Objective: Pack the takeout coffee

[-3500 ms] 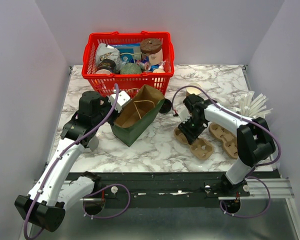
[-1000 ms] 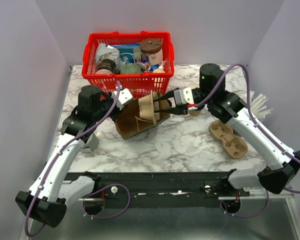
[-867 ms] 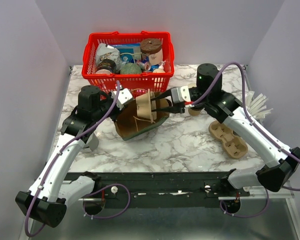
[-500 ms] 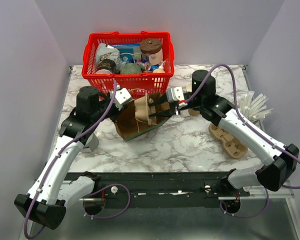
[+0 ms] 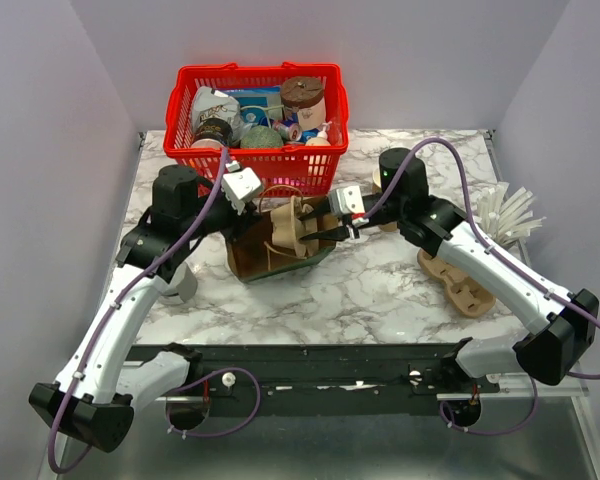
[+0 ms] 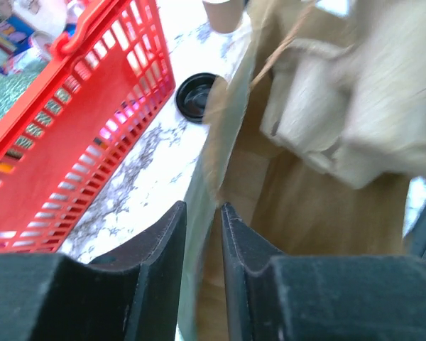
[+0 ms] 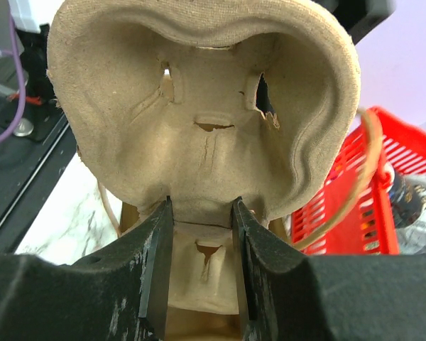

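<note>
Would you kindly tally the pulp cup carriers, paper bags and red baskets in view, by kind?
Pulp cup carriers: 2 (one carrier in the right claw, one carrier on the table)
Paper bags: 1
Red baskets: 1
Total: 4
</note>
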Robot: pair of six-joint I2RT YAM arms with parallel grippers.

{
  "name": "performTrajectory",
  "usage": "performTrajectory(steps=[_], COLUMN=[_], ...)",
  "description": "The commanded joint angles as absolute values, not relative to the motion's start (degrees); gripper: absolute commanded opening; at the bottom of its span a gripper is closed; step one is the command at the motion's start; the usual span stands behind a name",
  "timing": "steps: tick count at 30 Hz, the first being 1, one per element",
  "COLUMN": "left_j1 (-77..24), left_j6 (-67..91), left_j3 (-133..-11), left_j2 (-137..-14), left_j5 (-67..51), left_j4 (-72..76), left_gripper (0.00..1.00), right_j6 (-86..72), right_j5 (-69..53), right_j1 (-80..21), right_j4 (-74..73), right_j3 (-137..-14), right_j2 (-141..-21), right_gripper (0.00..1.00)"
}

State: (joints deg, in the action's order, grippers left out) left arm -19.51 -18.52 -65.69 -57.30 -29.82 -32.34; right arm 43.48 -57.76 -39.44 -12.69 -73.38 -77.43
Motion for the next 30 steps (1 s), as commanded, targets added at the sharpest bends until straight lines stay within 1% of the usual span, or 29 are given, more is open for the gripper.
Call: performTrajectory(steps=[1,3,4,7,11,12,13,14,21,27,30], left_j1=[-19.0,-19.0,-19.0,-18.9,-18.9,-18.9,-18.9,-18.9,-18.9,-18.9,-19.0], left_j6=[-19.4,-19.9,-20.2,-20.8,-22.2,-22.8,-23.4,-23.6,-21.7,-16.5,-14.6], left_j3=[-69.8,-69.9,-69.7,-68.9,-67.9,-67.9,-67.9,-67.9,-67.2,-65.8,-65.0], left_j2=[-58.9,-59.4,-59.4,-59.2,-58.7,-58.9,-58.9,-59.1,-58.2,-56.0,-54.4], left_j5=[-36.0,-36.6,-36.9,-37.2,-36.5,-36.5,-36.6,-36.9,-39.8,-40.1,-39.2], left_j4=[-37.3,-38.9,-39.3,-39.7,-40.3,-40.6,-40.9,-41.4,-40.7,-37.4,-35.6], left_gripper=[0.32,0.28,0.25,0.21,0.19,0.16,0.05,0.0,0.0,0.0,0.0], right_j6=[47.8,48.9,49.4,50.0,50.8,51.1,51.3,51.2,47.6,48.2,48.2], right_j5=[-55.9,-55.4,-55.0,-54.1,-52.7,-52.3,-51.3,-50.6,-48.2,-45.4,-42.1], right_j1=[-40.0,-40.0,-40.1,-40.3,-41.0,-41.0,-41.1,-41.5,-41.9,-42.0,-42.5], right_j4=[-17.8,-20.6,-21.5,-24.5,-26.9,-27.3,-27.7,-28.3,-29.1,-31.0,-31.0], right_j3=[-74.3,-75.1,-75.6,-76.9,-77.7,-77.8,-77.8,-77.9,-79.6,-81.3,-81.7], right_j2=[-76.8,-77.6,-77.9,-78.7,-78.9,-79.0,-79.0,-79.0,-80.9,-82.4,-82.1], right_gripper=[0.0,0.01,0.01,0.01,0.0,0.01,0.0,0.01,0.01,0.0,0.0])
